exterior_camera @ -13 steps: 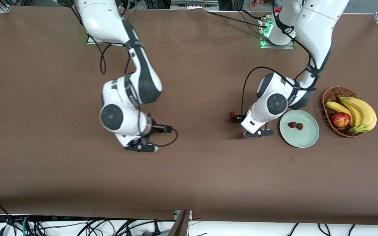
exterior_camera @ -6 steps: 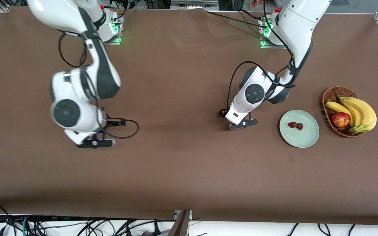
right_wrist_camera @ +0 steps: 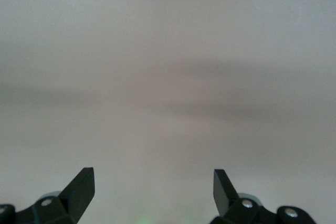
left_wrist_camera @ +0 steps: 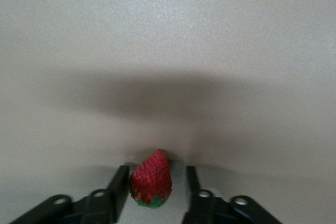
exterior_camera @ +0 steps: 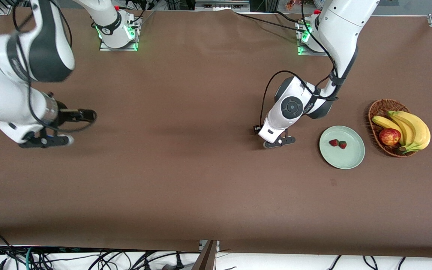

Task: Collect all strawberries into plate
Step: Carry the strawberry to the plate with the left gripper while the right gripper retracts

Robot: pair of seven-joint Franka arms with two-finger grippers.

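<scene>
Two strawberries (exterior_camera: 333, 142) (exterior_camera: 342, 144) lie in the pale green plate (exterior_camera: 345, 160). The third strawberry (left_wrist_camera: 151, 182) lies on the brown table between my left gripper's fingers; the front view hides it under the left hand (exterior_camera: 272, 131). My left gripper (left_wrist_camera: 156, 170) is open around this berry, one finger (left_wrist_camera: 119, 182) against it, the other (left_wrist_camera: 191, 182) a little apart. It is beside the plate, toward the right arm's end. My right gripper (right_wrist_camera: 152, 173) is open and empty over bare table at the right arm's end (exterior_camera: 32, 135).
A brown wicker basket (exterior_camera: 379, 107) with bananas (exterior_camera: 413, 127) and a red apple (exterior_camera: 389, 137) stands beside the plate at the left arm's end of the table.
The right arm has swung from mid-table to its own end. The left gripper has moved from the plate's edge to the lone strawberry and now has it between its fingers.
</scene>
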